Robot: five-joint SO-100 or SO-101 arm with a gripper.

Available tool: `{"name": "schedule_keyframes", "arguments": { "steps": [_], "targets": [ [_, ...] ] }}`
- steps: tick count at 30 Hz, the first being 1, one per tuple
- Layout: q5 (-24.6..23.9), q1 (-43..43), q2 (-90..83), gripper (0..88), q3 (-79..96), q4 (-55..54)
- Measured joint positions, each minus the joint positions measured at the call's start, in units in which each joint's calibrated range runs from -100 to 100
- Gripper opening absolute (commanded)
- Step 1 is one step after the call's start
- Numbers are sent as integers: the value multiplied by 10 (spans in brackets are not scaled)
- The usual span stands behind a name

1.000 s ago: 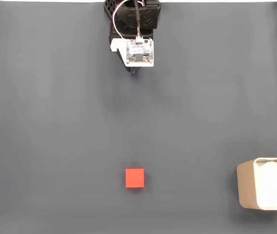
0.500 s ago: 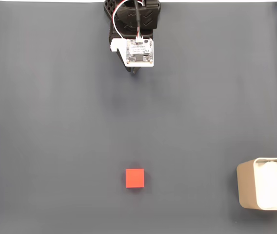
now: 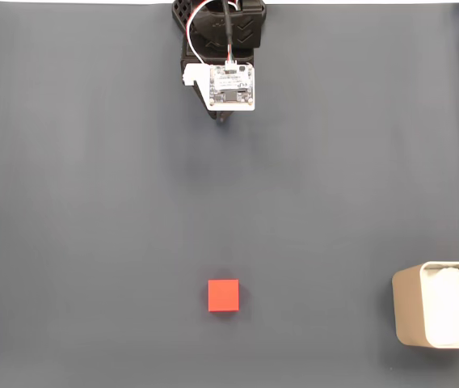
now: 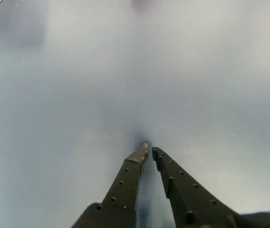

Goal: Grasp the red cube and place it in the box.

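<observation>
**Cube untouched, arm parked at far edge**

Here, nothing grasped yet. Gripper (image 4: 148,151) seen in the wrist view with tips nearly touching, only a thin slit between them, holding nothing; pointed down at bare grey mat (image 3: 92,202). In the fixed view, arm (image 3: 223,48) sitting at the middle of the mat's top edge, white board on the wrist facing the camera, finger tips mostly hidden beneath it.

Cube (image 3: 223,295) lying flat near the bottom edge, roughly in line with the arm, well apart from it, sides about square to the mat's edges. Box (image 3: 407,315) in the bottom right corner, partly cut by the frame, white lining bunched inside; well apart from the cube.

Judged stage: the very start, with reach, grasp, carry and drop all left to do.

Risks from here, as judgement only:
- Descending with fingers this close together would land them on top of the cube or knock it aside; wide opening needed first.
- Long reach toward the bottom edge may leave little slack near full extension, so a shallow, angled approach could push the cube away rather than straddle it.
- 1 finger touching first would spin or slide the cube on the smooth mat.
- Releasing low or early near the box could clip the near wall, or drop the cube outside; bunched lining may also let it roll.
</observation>
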Motion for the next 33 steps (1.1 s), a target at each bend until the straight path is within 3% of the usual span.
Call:
{"name": "schedule_keyframes", "arguments": {
  "steps": [8,13,21,28,33],
  "targets": [
    [3,0,1,4,0,-8],
    [-1,-10,43,4,-61,-76],
    [-14,-38,246,0,-362,-104],
    [-15,-38,439,0,-668,-33],
    [-4,-23,515,0,-767,-24]
  ]
}}
